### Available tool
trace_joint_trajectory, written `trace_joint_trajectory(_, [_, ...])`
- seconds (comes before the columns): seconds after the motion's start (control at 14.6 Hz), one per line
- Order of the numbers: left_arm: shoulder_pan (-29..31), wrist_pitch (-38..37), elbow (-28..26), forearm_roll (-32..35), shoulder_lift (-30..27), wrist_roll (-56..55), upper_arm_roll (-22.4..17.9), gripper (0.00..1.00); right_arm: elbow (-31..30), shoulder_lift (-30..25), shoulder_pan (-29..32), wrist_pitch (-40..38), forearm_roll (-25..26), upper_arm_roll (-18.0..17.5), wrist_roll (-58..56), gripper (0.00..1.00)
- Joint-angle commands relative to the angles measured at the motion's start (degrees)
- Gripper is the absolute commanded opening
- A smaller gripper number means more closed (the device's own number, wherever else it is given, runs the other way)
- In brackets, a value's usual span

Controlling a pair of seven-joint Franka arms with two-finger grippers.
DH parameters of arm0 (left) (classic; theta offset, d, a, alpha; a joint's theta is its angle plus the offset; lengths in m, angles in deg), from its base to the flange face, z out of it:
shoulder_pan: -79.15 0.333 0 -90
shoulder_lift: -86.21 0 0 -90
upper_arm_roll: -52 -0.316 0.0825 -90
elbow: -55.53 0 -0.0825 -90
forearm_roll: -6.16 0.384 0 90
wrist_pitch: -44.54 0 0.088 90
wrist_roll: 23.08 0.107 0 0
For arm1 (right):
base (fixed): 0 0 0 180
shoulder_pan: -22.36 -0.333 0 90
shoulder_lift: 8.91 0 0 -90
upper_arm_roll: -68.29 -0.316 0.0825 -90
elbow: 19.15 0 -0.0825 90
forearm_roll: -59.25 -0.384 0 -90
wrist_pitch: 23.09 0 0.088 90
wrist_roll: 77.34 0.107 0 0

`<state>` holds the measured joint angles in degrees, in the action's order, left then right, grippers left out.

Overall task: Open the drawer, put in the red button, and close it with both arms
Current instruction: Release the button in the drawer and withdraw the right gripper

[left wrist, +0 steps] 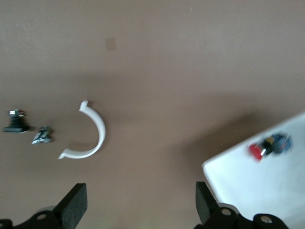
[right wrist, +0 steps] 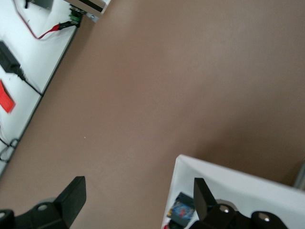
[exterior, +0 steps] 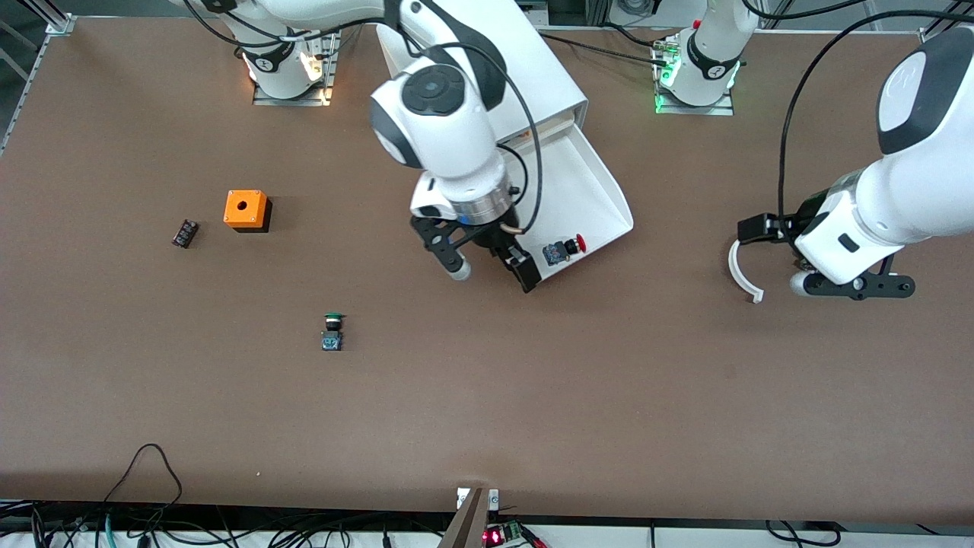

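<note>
Front view, drawer: the drawer (exterior: 590,190) is pulled way out of the white cabinet (exterior: 487,53), and the red button (exterior: 564,249) is lying on its side inside, tucked in the corner nearest the camera.
Front view, right gripper (exterior: 494,272): hanging just over the drawer's front edge beside the button, jaws spread wide, nothing in them.
Front view, left gripper (exterior: 799,270): hovering over the bench (exterior: 533,411) toward the left arm's end, well apart from the drawer, on the move. A white curved piece (exterior: 742,272) sits under it.
Front view, other stuff: green button (exterior: 332,332), orange box (exterior: 246,209) and a little dark part (exterior: 184,233) toward the right arm's end.
Left wrist view: jaws wide open and empty, white curved piece on the bench, drawer corner with the red button in it at the edge of the shot.
Right wrist view: open jaws straddling the drawer's front wall, blue-grey block of the button peeking out just inside.
Handling, button: looks like light hard plastic, stiff, probably not fragile. The round cap would likely slip, so I'd pinch the square block.
Handling, drawer: thin, rigid and wide. My guess is it'll skew if shoved at one corner, so push the flat front with both arms, spaced apart.
</note>
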<state>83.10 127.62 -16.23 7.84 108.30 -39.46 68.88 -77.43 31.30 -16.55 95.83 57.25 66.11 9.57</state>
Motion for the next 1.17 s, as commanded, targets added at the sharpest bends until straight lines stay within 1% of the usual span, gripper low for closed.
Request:
trace_joint_trajectory(0.0, [-2.4, 8.3, -6.0, -1.1, 0.1, -8.7, 0.1, 1.00, -1.0, -3.3, 5.2, -4.9, -6.1, -0.5, -16.3, 1.00])
trace_joint_trajectory(0.07, [-3.1, 12.2, -8.4, -1.1, 0.1, -12.5, 0.1, 1.00, -1.2, -4.2, 7.3, -7.6, -7.8, -0.5, -22.2, 1.00])
trace_joint_trajectory(0.14, [-4.4, 16.5, -11.2, -1.0, 0.1, -16.0, 0.1, 1.00, -1.4, -5.0, 9.1, -10.9, -8.5, -0.3, -28.2, 1.00])
trace_joint_trajectory(0.27, [-6.4, 24.5, -15.8, -0.5, 0.6, -21.7, 0.1, 1.00, -2.0, -6.4, 12.6, -15.6, -8.5, -0.2, -38.6, 1.00])
trace_joint_trajectory(0.41, [-7.8, 31.1, -19.7, -0.4, 1.7, -25.7, 0.1, 1.00, -4.3, -8.1, 15.6, -18.1, -8.3, -0.1, -46.5, 1.00])
trace_joint_trajectory(0.48, [-8.8, 34.2, -21.3, -0.4, 2.2, -28.0, -0.1, 1.00, -6.8, -10.0, 16.8, -18.4, -8.0, 0.4, -49.0, 1.00])
trace_joint_trajectory(0.62, [-10.5, 38.1, -23.9, -0.2, 3.2, -32.9, -0.1, 1.00, -12.8, -13.7, 17.0, -17.8, -7.5, 3.5, -56.2, 1.00])
trace_joint_trajectory(0.75, [-12.1, 40.0, -26.1, 2.1, 4.0, -35.6, 0.1, 1.00, -17.2, -16.1, 16.9, -17.8, -7.4, 7.6, -67.6, 1.00])
trace_joint_trajectory(0.89, [-13.7, 40.1, -26.5, 2.3, 5.2, -37.2, -0.1, 1.00, -22.3, -19.1, 16.9, -17.8, -7.4, 12.0, -77.7, 1.00])
trace_joint_trajectory(1.1, [-15.2, 40.8, -26.9, 2.3, 6.5, -40.0, -0.1, 1.00, -29.2, -24.2, 16.9, -16.4, -6.9, 16.8, -85.2, 1.00])
